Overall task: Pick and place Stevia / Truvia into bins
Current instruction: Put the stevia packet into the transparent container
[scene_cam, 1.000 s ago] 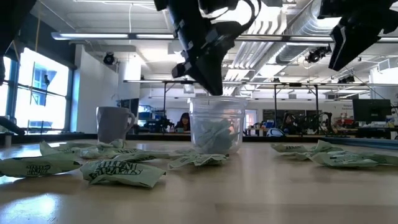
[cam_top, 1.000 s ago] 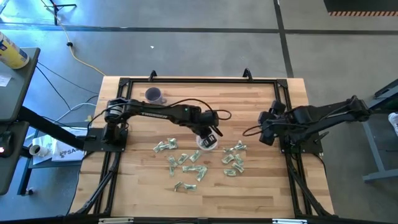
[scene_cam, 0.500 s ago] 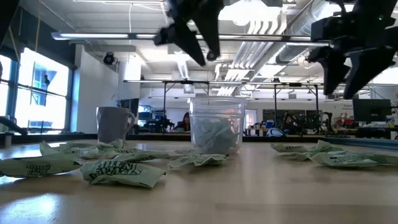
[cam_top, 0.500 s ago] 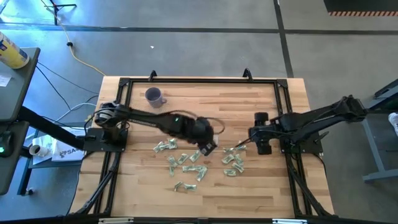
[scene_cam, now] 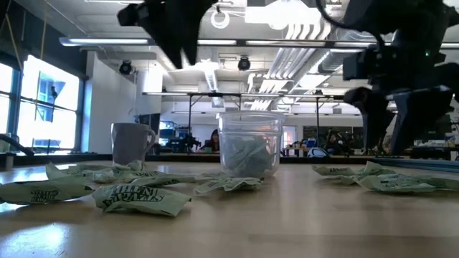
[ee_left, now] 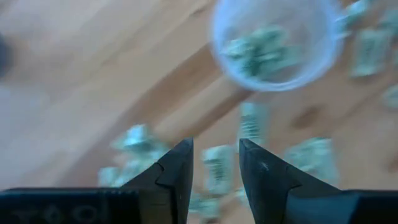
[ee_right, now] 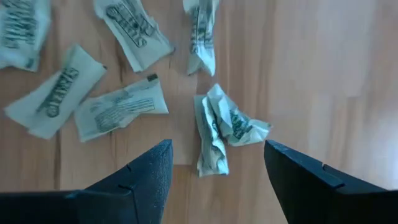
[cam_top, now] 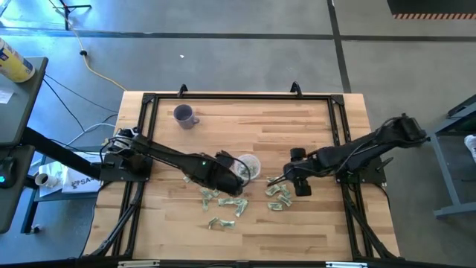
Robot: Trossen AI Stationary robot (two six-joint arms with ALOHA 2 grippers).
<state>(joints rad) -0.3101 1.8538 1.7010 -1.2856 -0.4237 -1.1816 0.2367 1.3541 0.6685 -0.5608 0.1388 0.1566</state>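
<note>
Several pale green and white Stevia sachets lie flat on the wooden table in two loose groups, a left group (cam_top: 220, 198) and a right group (cam_top: 279, 195). The clear cup (cam_top: 249, 166) stands upright between them with a few sachets (ee_left: 264, 50) inside. My left gripper (ee_left: 214, 148) hovers open over the left group, just near-left of the cup, with nothing between its fingers. My right gripper (ee_right: 217, 152) hangs open above the right group; a crumpled sachet (ee_right: 222, 132) lies on the table below the gap.
A purple mug (cam_top: 184, 115) stands at the far left of the table, well away from both arms. A black frame (cam_top: 238, 95) runs round the table's edges. Most of the far half of the table (cam_top: 260, 126) is bare wood.
My left gripper has left its place over the cup, risen, and swung toward the table's near-left, over the left group of sachets. My right gripper has come down and moved toward the table's left, to just above the right group. The cup and the sachets have stayed put.
</note>
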